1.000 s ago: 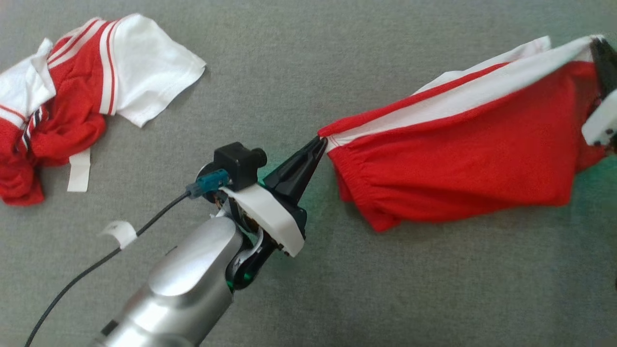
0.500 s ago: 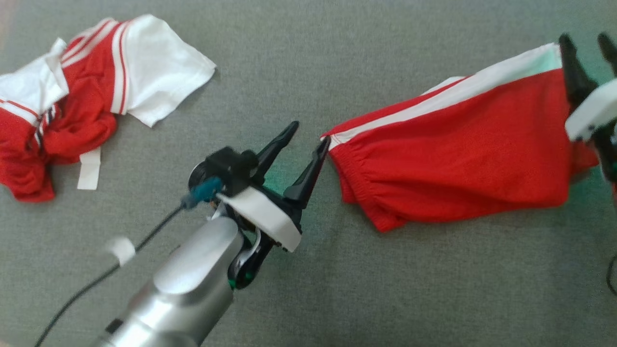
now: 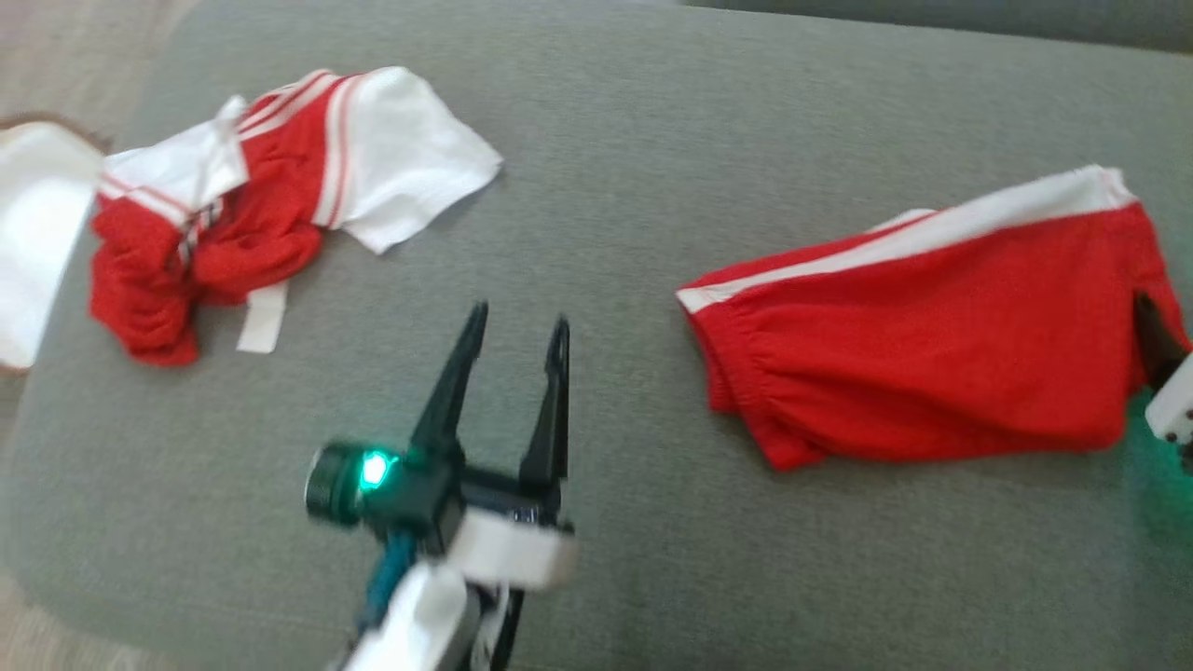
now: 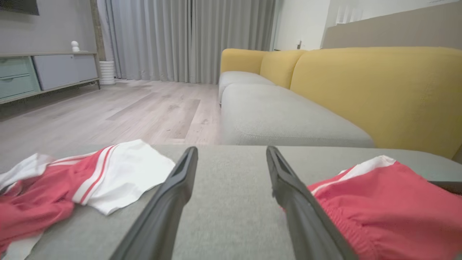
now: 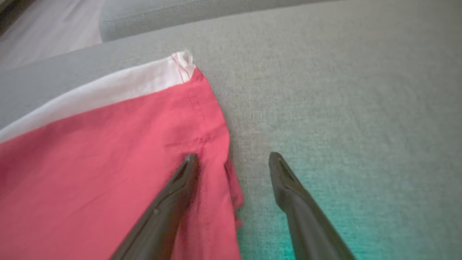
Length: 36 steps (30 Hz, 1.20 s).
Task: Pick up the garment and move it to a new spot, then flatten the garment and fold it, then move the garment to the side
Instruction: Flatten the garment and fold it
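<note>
Grey cushion (image 3: 606, 186): work surface; carries both garments.
Red shorts (image 3: 932, 373): task garment. At 3 o'clock in the head view, lying spread on the cushion, white side stripe along the far edge, elastic waistband toward 9 o'clock.
Red-and-white top (image 3: 280, 196): at 10 o'clock, crumpled, well apart from the shorts.
Left gripper (image 3: 518, 319): at 6 o'clock; fingers released and spread, grasping nothing, apart from the waistband.
Right gripper (image 5: 232, 156): at the 3 o'clock hem; fingers released, one over the red cloth (contact cannot be told), the other over bare cushion; nothing grasped.
White strip (image 3: 263, 317): just beside the top's near edge.
Change: one second ago both grippers pinched opposite ends of the shorts and held them stretched. Both have since let go, and the left has drawn back. The head camera has also shifted.
Meaning: relocation and flattening appear complete; folding is judged the next step.
Count: garments, two; grippers, two; fingers, four; white strips, one.
</note>
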Available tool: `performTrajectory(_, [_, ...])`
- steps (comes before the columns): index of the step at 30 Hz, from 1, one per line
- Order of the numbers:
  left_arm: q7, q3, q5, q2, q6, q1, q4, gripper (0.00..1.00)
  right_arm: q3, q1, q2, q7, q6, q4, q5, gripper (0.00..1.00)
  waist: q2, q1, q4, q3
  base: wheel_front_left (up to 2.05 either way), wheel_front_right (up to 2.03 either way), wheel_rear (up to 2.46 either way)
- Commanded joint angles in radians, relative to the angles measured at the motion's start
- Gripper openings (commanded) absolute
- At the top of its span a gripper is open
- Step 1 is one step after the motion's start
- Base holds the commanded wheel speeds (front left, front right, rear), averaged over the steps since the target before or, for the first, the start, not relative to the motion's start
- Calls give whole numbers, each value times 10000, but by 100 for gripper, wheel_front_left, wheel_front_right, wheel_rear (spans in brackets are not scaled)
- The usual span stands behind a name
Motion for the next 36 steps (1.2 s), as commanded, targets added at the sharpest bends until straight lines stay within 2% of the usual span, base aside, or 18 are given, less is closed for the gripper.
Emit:
performTrajectory(1, [-49, 419, 320, -40, 107, 75, -518, 100, 72, 149, -185, 122, 65, -62, 102, 100, 0, 2, 269, -93, 0, 0, 0])
performTrajectory(4, [-49, 500, 702, -86, 162, 419, -780, 100, 111, 197, -88, 493, 65, 182, 217, 100, 0, 2, 407, -128, 0, 0, 0])
performTrajectory(5, [-49, 531, 828, -108, 155, 569, -859, 100, 172, 230, -55, 663, 65, 249, 257, 91, 0, 2, 466, -146, 0, 0, 0])
performTrajectory(6, [-49, 579, 907, -134, 142, 703, -912, 100, 264, 267, -50, 806, 65, 295, 252, 67, 0, 2, 512, -167, 0, 0, 0])
performTrajectory(8, [-50, 697, 1025, -172, 91, 907, -979, 100, 379, 301, -54, 876, 65, 277, 249, 0, 0, 2, 540, -204, 0, 0, 0])
performTrajectory(12, [-50, 874, 1273, -185, -37, 1116, -921, 100, 269, 178, -97, 510, 65, 277, 224, 0, 0, 2, 353, -314, 0, 0, 0])
performTrajectory(16, [-50, 1027, 1434, -229, -142, 1169, -951, 100, 113, 92, -220, 179, 65, 404, 51, 0, 0, 2, -158, -520, 0, 0, 0])
performTrajectory(21, [-50, 1057, 1514, -230, -367, 1400, -783, 100, -155, 359, -734, -60, 65, 522, 6, 0, 0, 2, -709, -908, 0, 0, 0])
performTrajectory(27, [-51, 1299, 1843, -10, -210, 1661, -778, 100, -452, 559, -1290, -304, 65, 140, 49, 0, 0, 2, -1144, -1170, 0, 0, 0])
performTrajectory(32, [-51, 1522, 1969, 126, -24, 1892, -679, 100, -516, 562, -1146, -499, 65, -759, 110, 0, 0, 2, -1329, -1475, 0, 0, 0])
performTrajectory(36, [-51, 1581, 1980, 208, -21, 2057, -573, 100, -447, 660, -558, -491, 65, -1895, 117, 0, 0, 2, -1373, -1817, 0, 0, 0])
